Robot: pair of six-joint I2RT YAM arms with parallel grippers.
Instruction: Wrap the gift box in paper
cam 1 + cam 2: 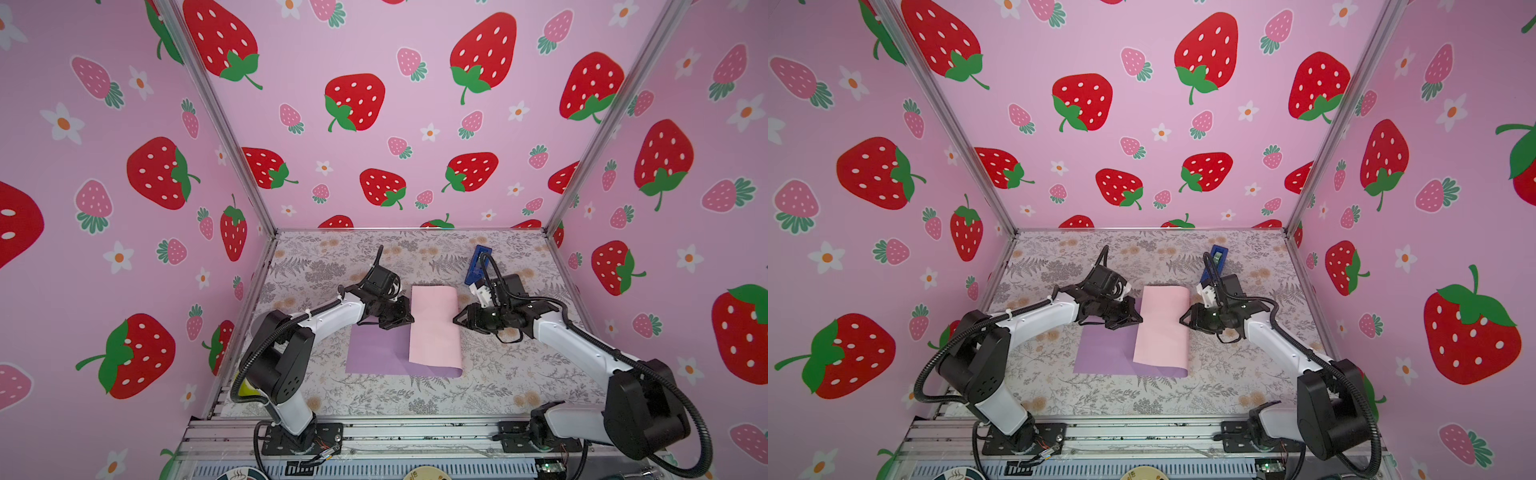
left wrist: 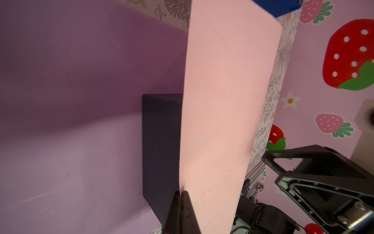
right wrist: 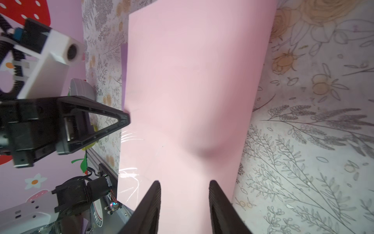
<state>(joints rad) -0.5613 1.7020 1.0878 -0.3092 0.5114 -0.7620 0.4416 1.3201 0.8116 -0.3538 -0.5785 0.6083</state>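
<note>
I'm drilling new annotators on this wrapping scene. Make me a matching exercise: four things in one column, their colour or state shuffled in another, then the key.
1 gift box
2 paper
3 left gripper
4 right gripper

A open, jaws apart
B shut on the pink flap's edge
C black, partly under the flap
D lilac sheet, pink flap folded over

Pairs: 1-C, 2-D, 3-B, 4-A

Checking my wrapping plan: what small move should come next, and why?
Probably lower the right gripper onto the paper to press the pink flap against the gift box. Its jaws stand apart over the loose, uncreased flap, while the left gripper pinches its edge.
</note>
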